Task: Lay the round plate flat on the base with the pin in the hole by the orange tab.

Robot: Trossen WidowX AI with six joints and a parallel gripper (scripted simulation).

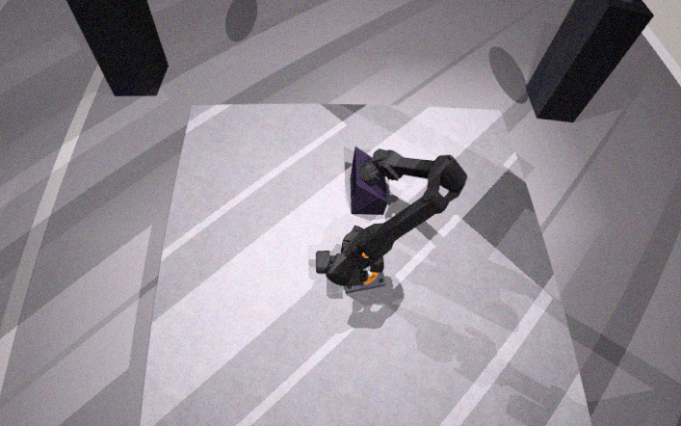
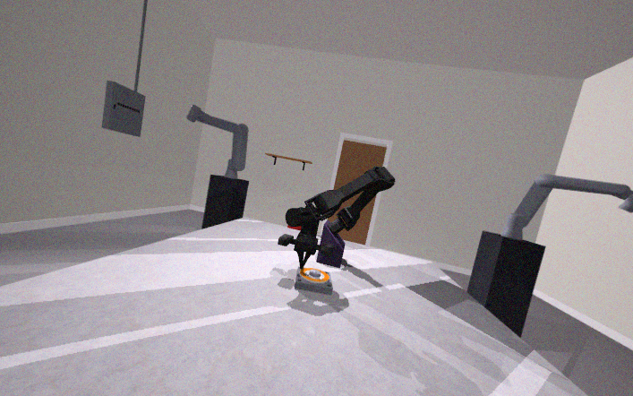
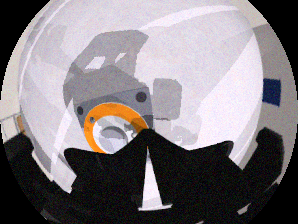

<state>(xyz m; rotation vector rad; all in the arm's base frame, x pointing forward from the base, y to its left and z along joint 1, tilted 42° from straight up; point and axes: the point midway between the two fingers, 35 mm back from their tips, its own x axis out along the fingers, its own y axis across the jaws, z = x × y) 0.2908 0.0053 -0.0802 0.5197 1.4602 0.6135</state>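
The round plate [image 1: 372,278] [image 2: 314,281] [image 3: 111,108] shows as an orange ring with a pale middle, around the grey post [image 2: 314,273] [image 3: 114,137], over the square grey base [image 1: 367,288] [image 2: 312,288] [image 3: 125,96]. A small dark spot shows on the ring's upper left in the wrist view; I cannot tell if it is hole or pin. The tab is not clear, nor whether the plate lies flat. My gripper [image 2: 302,268] [image 3: 147,132] is shut and empty, pointing down at the plate's left edge in the exterior view. Contact cannot be told. The arm hides much of the plate in the top view.
The arm stands on a purple wedge-shaped mount [image 1: 367,199] [image 2: 329,255] behind the base. Dark pedestals [image 1: 131,63] [image 2: 225,202] with grey arms stand farther off. Long shadows and bright stripes cross the pale table top [image 1: 237,238] [image 2: 161,319].
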